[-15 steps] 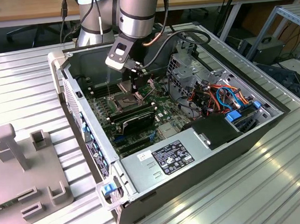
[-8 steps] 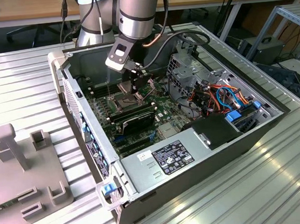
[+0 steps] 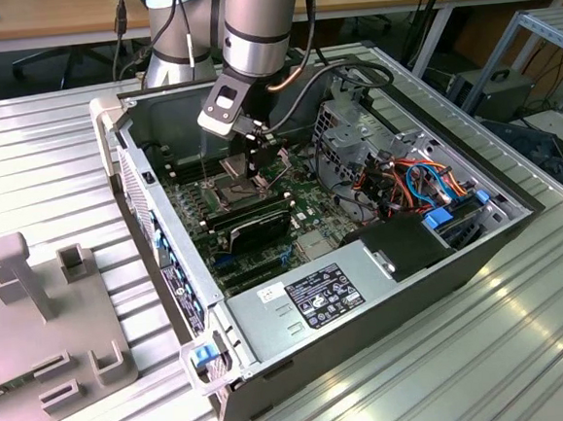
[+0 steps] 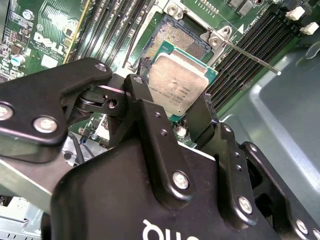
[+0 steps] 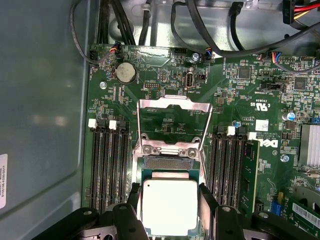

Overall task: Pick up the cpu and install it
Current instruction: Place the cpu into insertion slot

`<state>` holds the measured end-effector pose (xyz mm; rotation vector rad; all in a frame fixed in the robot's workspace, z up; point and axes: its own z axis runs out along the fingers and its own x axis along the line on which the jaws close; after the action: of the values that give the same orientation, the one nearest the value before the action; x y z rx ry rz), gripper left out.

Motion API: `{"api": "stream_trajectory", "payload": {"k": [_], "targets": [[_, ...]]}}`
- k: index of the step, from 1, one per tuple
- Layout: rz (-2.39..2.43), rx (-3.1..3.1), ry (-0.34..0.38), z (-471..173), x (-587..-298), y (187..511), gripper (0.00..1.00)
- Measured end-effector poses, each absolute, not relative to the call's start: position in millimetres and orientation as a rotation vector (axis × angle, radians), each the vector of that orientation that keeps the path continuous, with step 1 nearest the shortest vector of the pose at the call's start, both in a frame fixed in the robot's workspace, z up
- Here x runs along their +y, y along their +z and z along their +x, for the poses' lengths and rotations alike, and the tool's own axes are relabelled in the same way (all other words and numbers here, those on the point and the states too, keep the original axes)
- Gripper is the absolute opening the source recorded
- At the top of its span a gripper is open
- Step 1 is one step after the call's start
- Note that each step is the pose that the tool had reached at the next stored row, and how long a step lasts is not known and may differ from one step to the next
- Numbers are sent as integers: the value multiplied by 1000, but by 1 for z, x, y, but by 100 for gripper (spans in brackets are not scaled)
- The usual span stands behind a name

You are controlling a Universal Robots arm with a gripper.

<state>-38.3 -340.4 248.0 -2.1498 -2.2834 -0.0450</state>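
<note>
Gripper is narrowed onto the cpu at two opposite edges, so I judge pickup done; it hangs partly over the open socket, at 11 o'clock from the power supply in the exterior view, not yet seated.

An open computer case holds a green motherboard and grey power supply.

A ribbed silver metal table carries an open grey computer case and, at the exterior view's left, a grey plastic fixture block.
</note>
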Motion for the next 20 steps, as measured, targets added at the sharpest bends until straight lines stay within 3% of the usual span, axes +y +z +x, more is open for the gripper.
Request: {"api": "stream_trajectory", "payload": {"k": [20], "targets": [[-2152, -2281, -45, -38, -340, 236, 55]]}}
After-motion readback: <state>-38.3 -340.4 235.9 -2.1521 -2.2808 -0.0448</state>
